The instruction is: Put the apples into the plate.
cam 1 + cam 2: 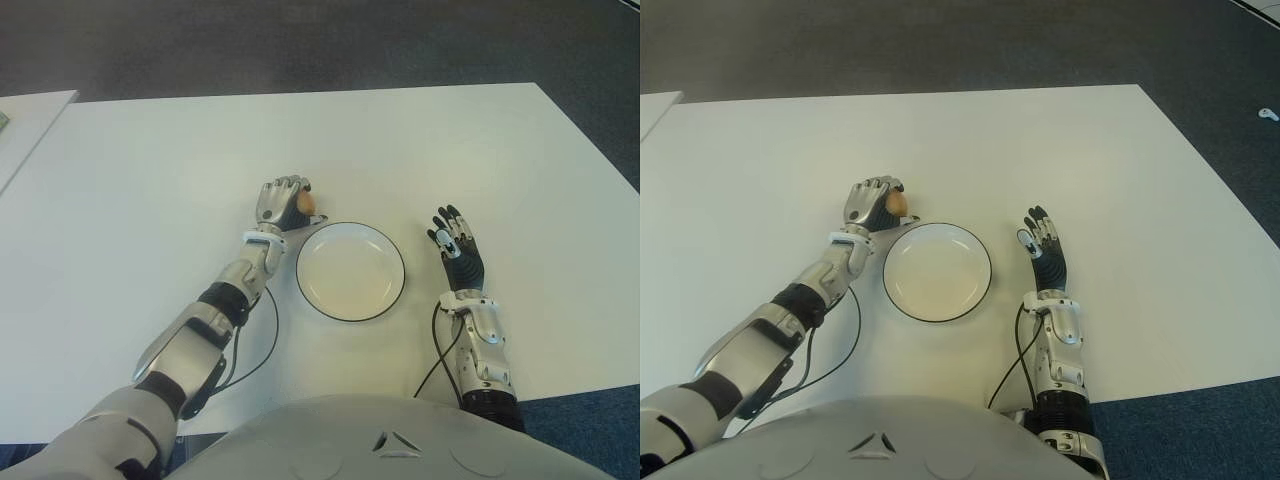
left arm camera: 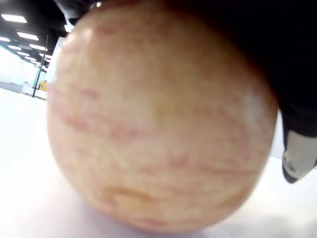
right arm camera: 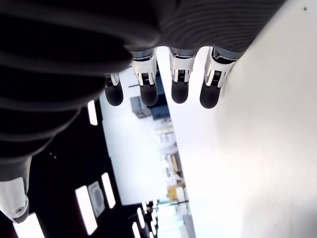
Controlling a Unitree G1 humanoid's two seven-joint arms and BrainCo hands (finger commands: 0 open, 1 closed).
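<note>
Pinkish-yellow apple (image 1: 306, 203) sits left of frame centre, enclosed by the curled fingers of the left robot hand (image 1: 283, 203), just beside the upper-left rim of the white plate (image 1: 350, 272) on the white surface (image 1: 150, 180). Step in hand: grasp. Next move calls for lifting and carrying rightward over the plate. Right robot hand (image 1: 455, 243) shows right of the plate, fingers extended, empty.

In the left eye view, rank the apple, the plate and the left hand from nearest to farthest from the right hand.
1. The plate, just to the left of the right hand.
2. The apple, past the plate's far left rim.
3. The left hand, wrapped around the apple from its left side.
</note>
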